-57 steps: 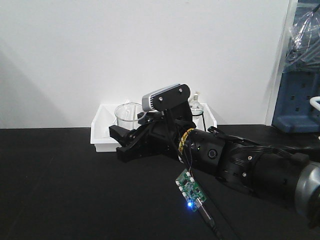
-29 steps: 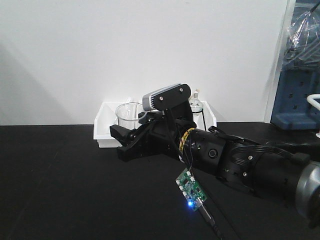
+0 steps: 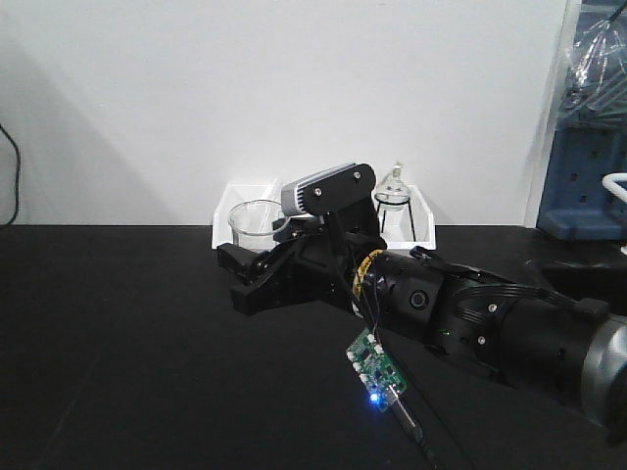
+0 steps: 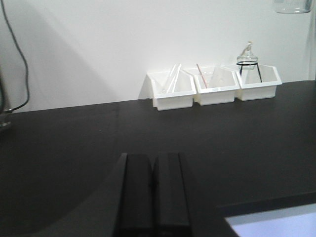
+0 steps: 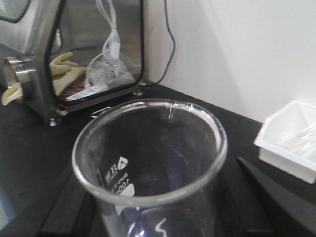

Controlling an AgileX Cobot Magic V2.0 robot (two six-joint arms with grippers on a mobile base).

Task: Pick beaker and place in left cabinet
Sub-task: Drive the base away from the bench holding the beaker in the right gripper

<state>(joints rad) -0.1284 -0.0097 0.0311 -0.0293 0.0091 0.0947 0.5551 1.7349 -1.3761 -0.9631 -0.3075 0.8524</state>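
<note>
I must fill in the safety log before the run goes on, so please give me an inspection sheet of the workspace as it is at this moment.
Surface: black table, matte.
Job's things: beaker held upright in the right gripper; left cabinet not seen in these views.
Clutter: three white bins along the wall; flask on tripod in the rightmost one; circuit board with a blue light below the right arm.
Grippers: right gripper shut on the beaker; left gripper shut, holding nothing.
Cables: black cable down the wall at the left.
Surroundings: white wall; glass-fronted box with gloves inside.
</note>
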